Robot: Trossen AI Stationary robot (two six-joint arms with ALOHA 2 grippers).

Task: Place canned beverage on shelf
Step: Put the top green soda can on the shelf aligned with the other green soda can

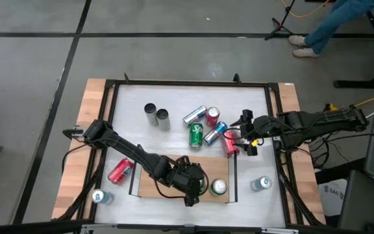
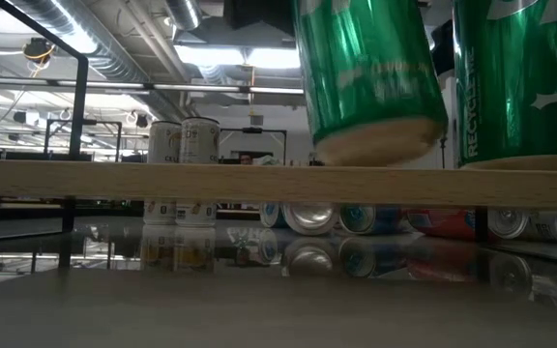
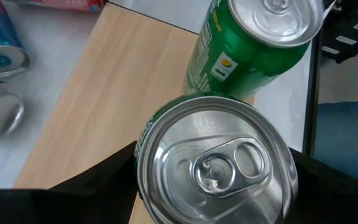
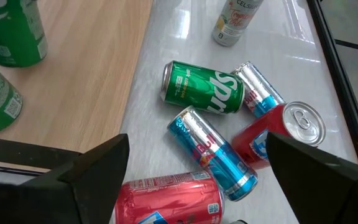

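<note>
Left gripper clamped around a green can, held tilted just above the shelf, bottom rim not yet down in the low view. Second green can already upright on the shelf's right end, just beside the held one. Right gripper spread wide and empty, hovering over the cluster of loose cans at centre-right. Risk on lowering: a tilted base catching the board and tipping, or knocking the neighbouring can. Counted across the white surface: two green cans at the shelf, one more green lying down, three red, two silver upright at far left, roughly five others.
</note>
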